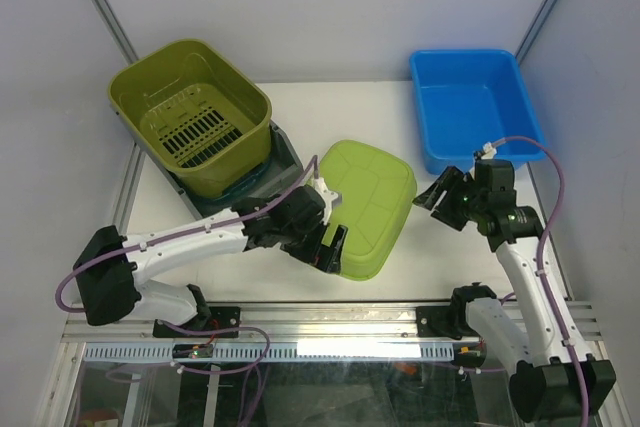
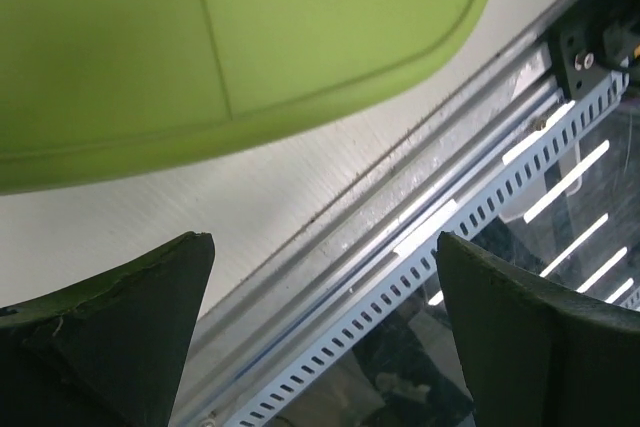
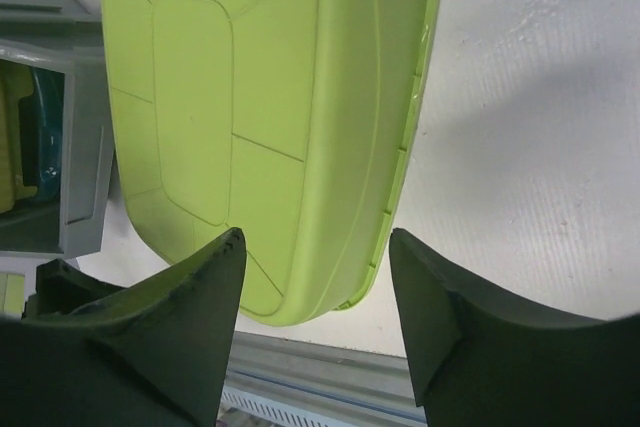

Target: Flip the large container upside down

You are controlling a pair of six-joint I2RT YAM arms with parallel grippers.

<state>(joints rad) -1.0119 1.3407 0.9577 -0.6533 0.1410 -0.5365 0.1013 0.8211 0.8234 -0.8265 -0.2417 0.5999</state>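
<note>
A large lime-green container (image 1: 372, 205) lies upside down on the white table, its ribbed bottom facing up. It also shows in the left wrist view (image 2: 250, 37) and the right wrist view (image 3: 250, 97). My left gripper (image 1: 330, 245) is open and empty at the container's near left side, close to its wall. In its own view the left gripper (image 2: 322, 247) sits over the table's front edge. My right gripper (image 1: 441, 197) is open and empty just right of the container, apart from it. In its own view the right gripper (image 3: 316, 237) hangs above the container's rim.
An olive-green slotted basket (image 1: 190, 117) leans tilted on a grey tray (image 1: 283, 152) at the back left. A blue bin (image 1: 470, 107) stands upright at the back right. A slotted metal rail (image 1: 330, 322) runs along the near edge.
</note>
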